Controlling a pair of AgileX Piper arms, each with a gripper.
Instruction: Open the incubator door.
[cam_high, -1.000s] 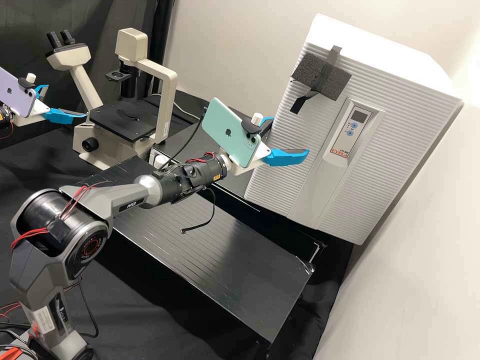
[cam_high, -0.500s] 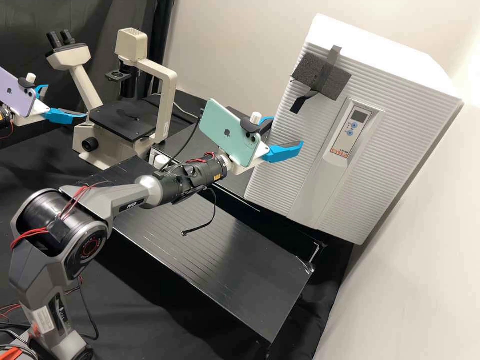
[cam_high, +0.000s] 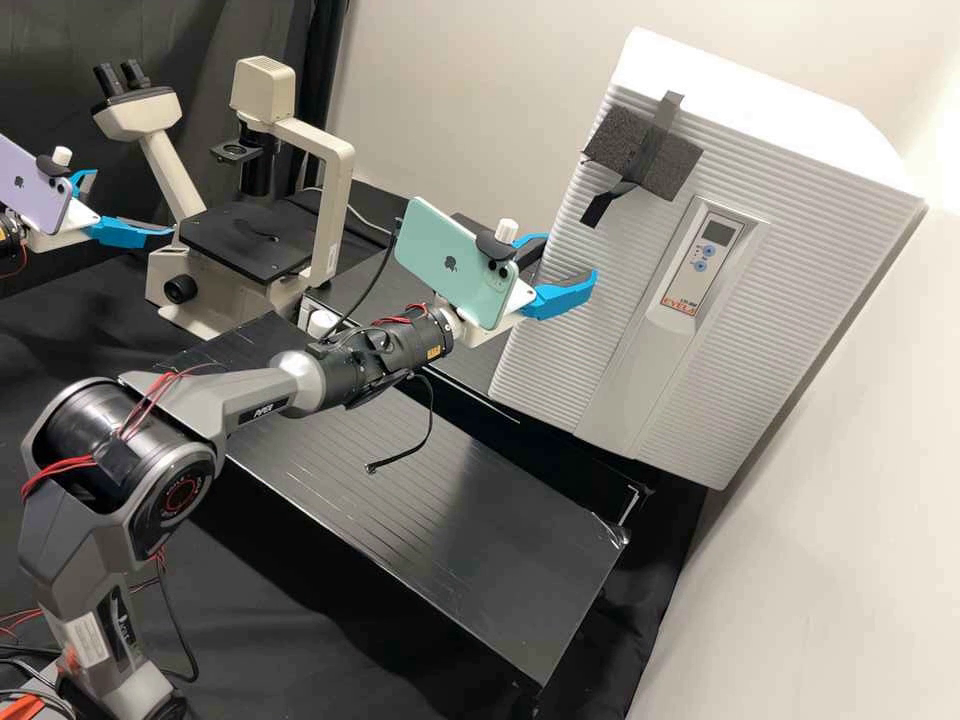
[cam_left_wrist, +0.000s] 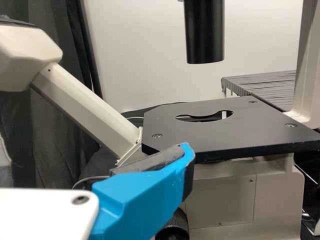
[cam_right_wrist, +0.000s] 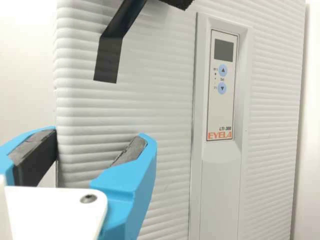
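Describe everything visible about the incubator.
The incubator is a boxy white cabinet with a ribbed front, apparently plastic. Its door looks shut. A grey panel carries a dark display and two blue arrow buttons; dark foam is taped near an upper corner. It stands upright beside the wall. The right gripper, open, is near the front; contact is unclear.

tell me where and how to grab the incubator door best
Probably by the door's edge on the high view's left, below the foam pad, coming from the front with the open right hand astride it. That edge is long and straight, while the ribbed front looks too broad to pinch.
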